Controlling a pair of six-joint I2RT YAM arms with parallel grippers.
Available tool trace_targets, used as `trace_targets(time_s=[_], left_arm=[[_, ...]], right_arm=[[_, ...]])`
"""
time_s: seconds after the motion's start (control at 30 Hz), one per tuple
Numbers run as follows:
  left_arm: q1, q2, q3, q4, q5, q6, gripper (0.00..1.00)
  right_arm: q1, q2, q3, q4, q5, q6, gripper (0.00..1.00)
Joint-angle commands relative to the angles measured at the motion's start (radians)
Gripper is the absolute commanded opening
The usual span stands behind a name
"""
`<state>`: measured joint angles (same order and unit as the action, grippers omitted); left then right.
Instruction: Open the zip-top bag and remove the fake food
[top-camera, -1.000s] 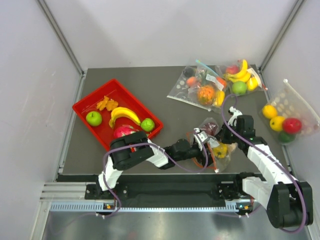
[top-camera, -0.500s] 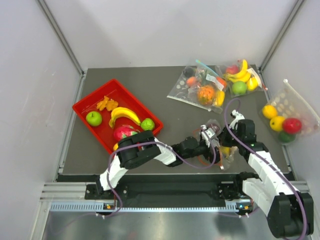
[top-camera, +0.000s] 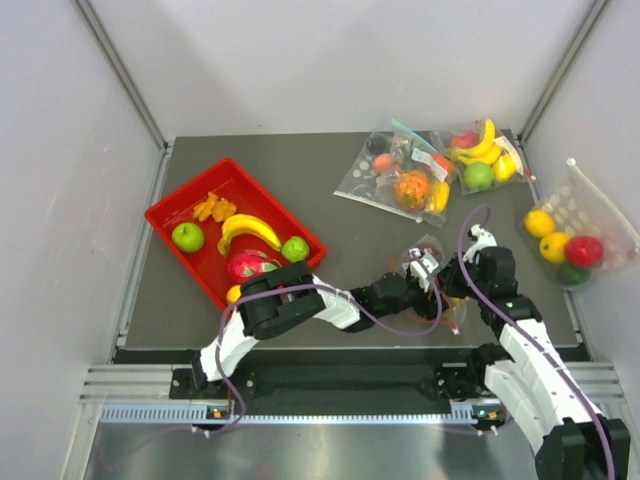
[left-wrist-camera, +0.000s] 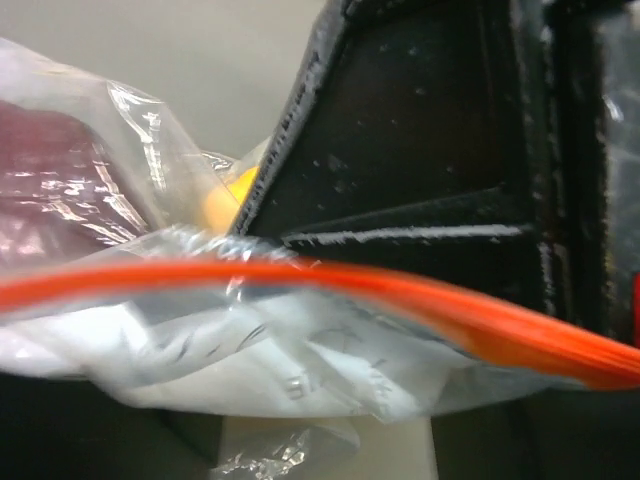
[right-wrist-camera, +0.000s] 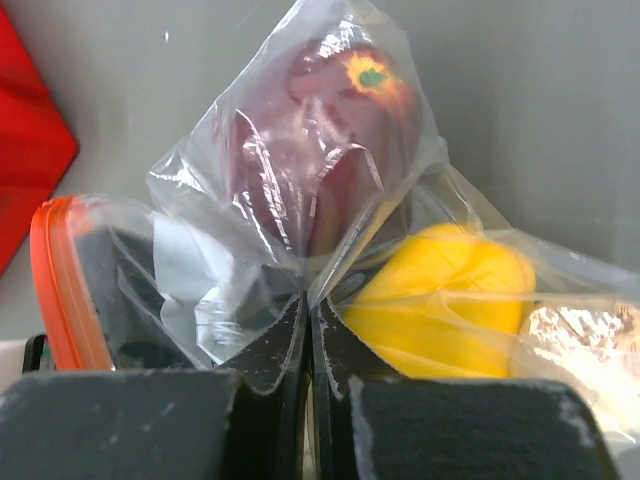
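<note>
Since a second ago the left end effector (top-camera: 418, 283) has pushed further right, up against the right end effector (right-wrist-camera: 308, 310). The clear crinkly zip-top bag (right-wrist-camera: 300, 200) sits by the tabletop's near edge, right of centre. Right one is clamped on film between the dark purple piece (right-wrist-camera: 330, 110) and the yellow piece (right-wrist-camera: 440, 290). Left one is at the orange-red zip strip (left-wrist-camera: 330, 285); can't tell its grip. Risk: thin film slips or tears, bag just drags.

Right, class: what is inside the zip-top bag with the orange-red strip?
Through the zip-top bag show a dark purple piece, a yellow piece and a pale beige piece. The right tool, pinched on the plastic, and crumpled folds cover anything else.
</note>
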<state>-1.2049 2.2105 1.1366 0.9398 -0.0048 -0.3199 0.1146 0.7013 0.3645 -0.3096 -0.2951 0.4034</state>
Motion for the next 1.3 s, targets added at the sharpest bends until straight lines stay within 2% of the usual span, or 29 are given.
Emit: trace_targets(time_s=[0.0, 0.1, 0.4, 0.63, 0.83, 1.1, 1.27], left_arm=[[-0.008, -0.006, 0.023, -0.067, -0.05, 0.024, 0.15], [-0.008, -0.06, -0.062, -0.058, -0.067, 0.038, 0.07], [-0.008, -0.296, -0.316, -0.096, -0.061, 0.053, 0.05], [-0.008, -0.451, -0.425, -0.177, -0.073, 0.053, 0.04], [-0.008, -0.604, -0.482, -0.295, -0.115, 0.073, 0.04], [-0.004, -0.819, -0.508, -0.574, -0.231, 0.084, 0.04], [0.048, -1.041, -0.534, -0.729, -0.329, 0.076, 0.06]], right_arm=[[0.026, -0.01, -0.001, -0.02, -0.065, 0.029, 0.0], [0.027, 0.0, 0.011, -0.014, -0.038, 0.022, 0.0], [0.023, 0.127, 0.065, 0.055, 0.063, -0.014, 0.0], [0.02, 0.188, 0.097, 0.079, 0.122, -0.032, 0.0], [0.017, 0.201, 0.116, 0.079, 0.163, -0.048, 0.0], [0.011, 0.213, 0.155, 0.073, 0.201, -0.057, 0.0], [0.011, 0.222, 0.163, 0.083, 0.197, -0.055, 0.0]])
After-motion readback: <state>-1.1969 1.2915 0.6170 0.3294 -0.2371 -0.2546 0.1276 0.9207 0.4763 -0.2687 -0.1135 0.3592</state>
